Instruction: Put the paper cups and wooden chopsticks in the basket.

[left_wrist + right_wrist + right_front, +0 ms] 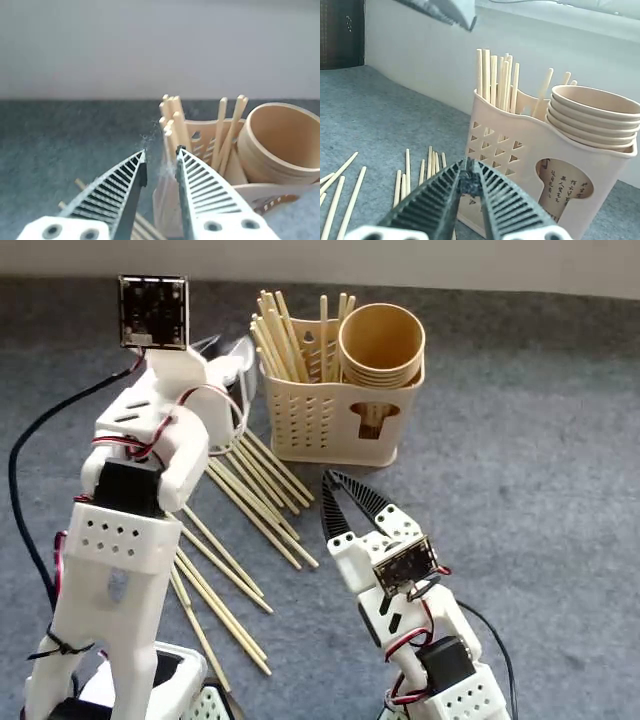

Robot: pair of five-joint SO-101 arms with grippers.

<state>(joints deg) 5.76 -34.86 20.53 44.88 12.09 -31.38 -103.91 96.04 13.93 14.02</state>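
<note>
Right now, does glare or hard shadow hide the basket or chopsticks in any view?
No: high view, soft even light on the basket and loose chopsticks, faint shadows; left wrist view, pale wall bright but no glare; right wrist view, paper cups evenly lit.

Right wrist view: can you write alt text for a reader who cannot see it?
A beige slotted basket holds a stack of paper cups beside upright wooden chopsticks. More loose chopsticks lie on the grey mat next to it, and the right gripper, fingertips together and empty, points toward the basket.
</note>
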